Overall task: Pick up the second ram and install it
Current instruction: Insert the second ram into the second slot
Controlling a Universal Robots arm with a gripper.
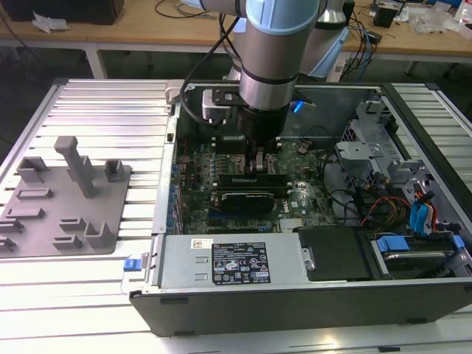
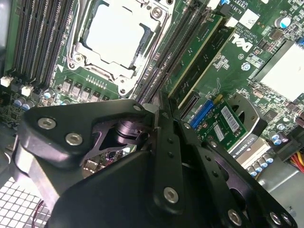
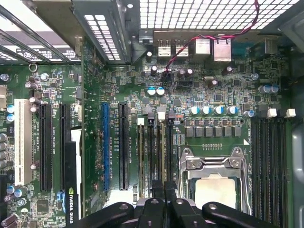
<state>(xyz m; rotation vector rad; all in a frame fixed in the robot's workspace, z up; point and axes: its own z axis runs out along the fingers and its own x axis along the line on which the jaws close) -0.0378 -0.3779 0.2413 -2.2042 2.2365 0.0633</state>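
Hand (image 1: 259,167) low over memory slots (image 3: 153,147) (beside processor socket (image 3: 214,189)), inside computer case (image 1: 295,304)

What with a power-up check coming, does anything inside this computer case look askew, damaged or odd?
Nothing looks damaged or spilled. One oddity: the processor sits bare in its socket, with no cooler over it. The green memory stick sits straight, and the gripper hangs over the slots beside it.
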